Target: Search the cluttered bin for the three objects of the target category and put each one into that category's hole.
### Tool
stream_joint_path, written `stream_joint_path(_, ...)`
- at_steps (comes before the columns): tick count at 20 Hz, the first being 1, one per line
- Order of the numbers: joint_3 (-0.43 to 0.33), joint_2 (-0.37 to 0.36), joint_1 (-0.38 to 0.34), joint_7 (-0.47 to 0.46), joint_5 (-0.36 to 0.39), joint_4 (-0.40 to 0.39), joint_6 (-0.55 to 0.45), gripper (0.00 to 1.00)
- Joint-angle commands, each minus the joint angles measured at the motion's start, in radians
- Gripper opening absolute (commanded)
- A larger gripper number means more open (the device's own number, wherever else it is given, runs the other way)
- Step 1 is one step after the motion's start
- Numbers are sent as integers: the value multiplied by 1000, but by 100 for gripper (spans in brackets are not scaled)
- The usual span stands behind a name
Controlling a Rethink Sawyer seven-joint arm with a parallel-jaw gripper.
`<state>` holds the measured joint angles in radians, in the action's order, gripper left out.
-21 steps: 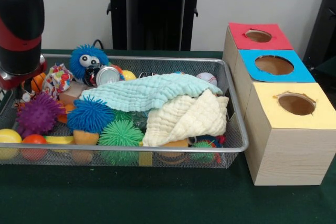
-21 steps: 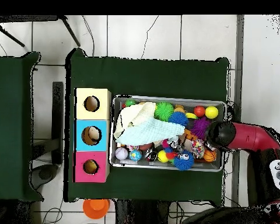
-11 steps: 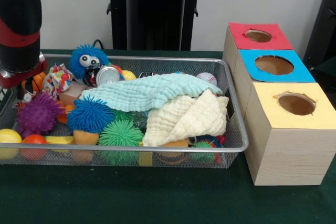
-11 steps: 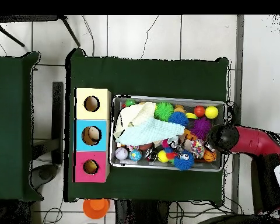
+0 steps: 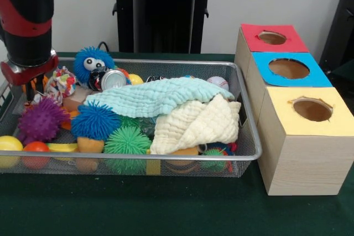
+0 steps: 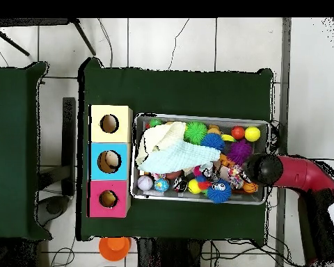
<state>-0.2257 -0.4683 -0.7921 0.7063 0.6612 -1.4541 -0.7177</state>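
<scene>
1. Front view: the cluttered bin sits on the green tabletop, crowded with spiky balls in purple, blue and green. A mint cloth and a cream cloth lie heaped over its middle and right part.
2. Front view: a fuzzy blue toy with big eyes stands at the far rim, with a silver can just beside it and a white baseball further right. A knotted rope toy lies near the far left corner.
3. Front view: the red and black arm comes down over the bin's left end. Its jaws are down among the clutter, and they are clenched.
4. Front view: right of the bin stand three wooden boxes with holes, topped red, blue and yellow.
5. Overhead view: the arm reaches in over the bin's right end, opposite the boxes. No plush animal can be picked out clearly in either view.
</scene>
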Motion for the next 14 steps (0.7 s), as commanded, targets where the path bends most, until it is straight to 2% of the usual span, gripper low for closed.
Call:
stream_joint_path(1, -116, -92, 22, 61, -33, -186, 106, 0)
stream_joint_path(14, -68, -228, 85, 103, -43, -265, 68, 0)
